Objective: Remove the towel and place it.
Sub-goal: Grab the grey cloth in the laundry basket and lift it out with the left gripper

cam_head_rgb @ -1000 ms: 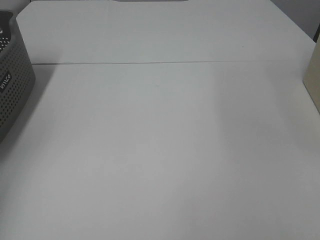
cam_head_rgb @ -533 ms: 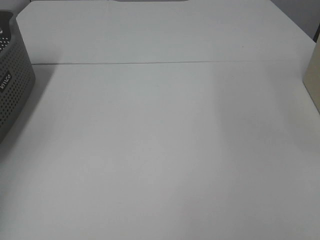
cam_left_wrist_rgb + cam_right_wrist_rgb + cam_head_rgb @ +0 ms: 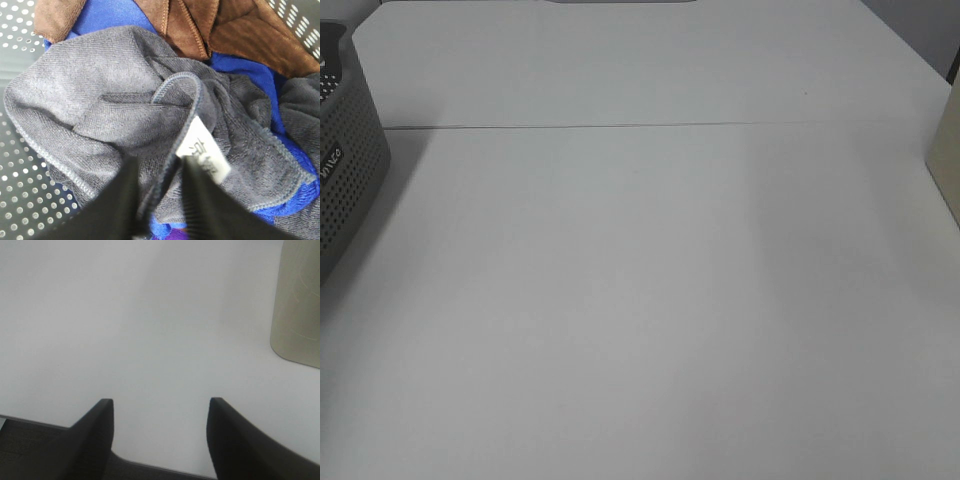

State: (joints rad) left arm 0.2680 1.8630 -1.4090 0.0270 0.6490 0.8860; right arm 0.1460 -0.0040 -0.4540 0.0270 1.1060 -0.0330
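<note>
Just between the two dark fingers of the left gripper point(image 3: 159, 167) runs a hemmed fold of the towel point(image 3: 100, 100), a charcoal-grey cloth. The jaws stand narrow and pinch that fold from both sides. A white label point(image 3: 202, 152) sewn to the hem sits right beside one finger. Beyond the jaws the towel spreads in a crumpled heap, and its hem curls into a loop a little ahead of the fingertips. Under the towel and past it lies a blue cloth point(image 3: 107, 15). Farther ahead still, a brown cloth point(image 3: 235, 30) rests on the blue one. All of this lies inside the grey basket point(image 3: 20, 200), whose perforated surface shows off to either side of the jaws.

The right gripper point(image 3: 160, 405) hangs over the white table point(image 3: 125, 315) with its jaws wide apart, holding nothing. Ahead of these jaws and off to one side stands a beige container point(image 3: 297, 300), well apart from the fingers. From the high camera, only a corner of the basket shows at the table's left edge.
</note>
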